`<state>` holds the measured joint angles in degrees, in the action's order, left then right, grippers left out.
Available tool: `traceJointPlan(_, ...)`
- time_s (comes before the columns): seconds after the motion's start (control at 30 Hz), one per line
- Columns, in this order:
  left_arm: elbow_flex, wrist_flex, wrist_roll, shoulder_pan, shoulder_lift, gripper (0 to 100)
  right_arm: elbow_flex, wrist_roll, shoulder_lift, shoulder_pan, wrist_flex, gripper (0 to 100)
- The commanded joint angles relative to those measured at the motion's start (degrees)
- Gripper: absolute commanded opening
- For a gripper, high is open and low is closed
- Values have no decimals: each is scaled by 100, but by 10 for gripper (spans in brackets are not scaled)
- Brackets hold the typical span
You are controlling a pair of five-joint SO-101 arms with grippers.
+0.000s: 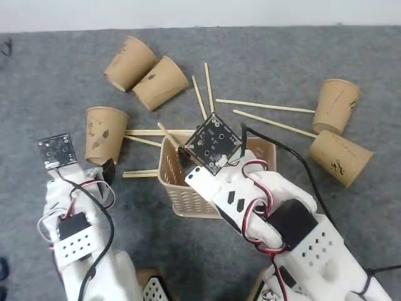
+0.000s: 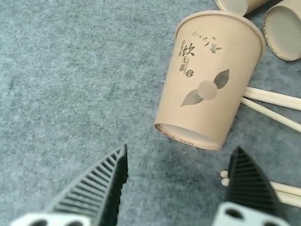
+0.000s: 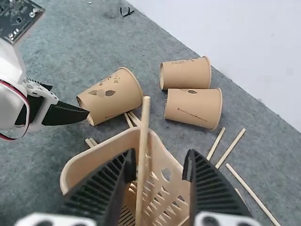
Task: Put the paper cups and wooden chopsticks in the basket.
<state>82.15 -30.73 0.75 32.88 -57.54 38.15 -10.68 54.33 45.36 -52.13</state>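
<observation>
Several tan paper cups lie on their sides on the grey carpet. My left gripper [image 2: 181,153] is open just short of the base of the nearest cup [image 2: 207,89], which is also the cup [image 1: 105,135] left of the basket. The tan plastic basket [image 1: 182,199] sits mid-table. My right gripper [image 3: 159,155] hangs open over the basket [image 3: 84,165]. One wooden chopstick [image 3: 142,141] leans upright in the basket between its fingers, close against one finger. Loose chopsticks [image 1: 266,105] lie behind the basket.
Two cups [image 1: 130,63] [image 1: 160,83] lie at the back left and two more [image 1: 336,105] [image 1: 340,157] at the right. Chopsticks [image 2: 273,99] lie beside the near cup. A white wall borders the carpet's far edge.
</observation>
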Motion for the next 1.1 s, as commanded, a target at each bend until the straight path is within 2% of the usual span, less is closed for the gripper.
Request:
traceJointPlan(0.0,-13,141,-35,-35,-123,332,-79,-114,136,13,-13,173)
traceJointPlan(0.1,-13,141,-35,-35,-123,332,-387,-440,295,-426,-145,172)
traceJointPlan(0.33,48,149,-18,-185,-123,332,-1846,-484,541,-2879,-963,172)
traceJointPlan(0.5,189,387,123,-273,-123,332,-2901,-932,-303,-4242,-1824,172)
traceJointPlan(0.67,198,387,149,-273,-123,332,-3798,-1037,-1341,-5560,-2431,172)
traceJointPlan(0.8,198,387,149,-273,-123,332,-4185,-1521,-2070,-6185,-3125,164)
traceJointPlan(0.93,198,387,149,-273,-123,332,-4123,-1609,-2659,-6730,-4180,126)
traceJointPlan(1.07,198,387,149,-281,-123,332,-3754,-1600,-2774,-7240,-4760,174)
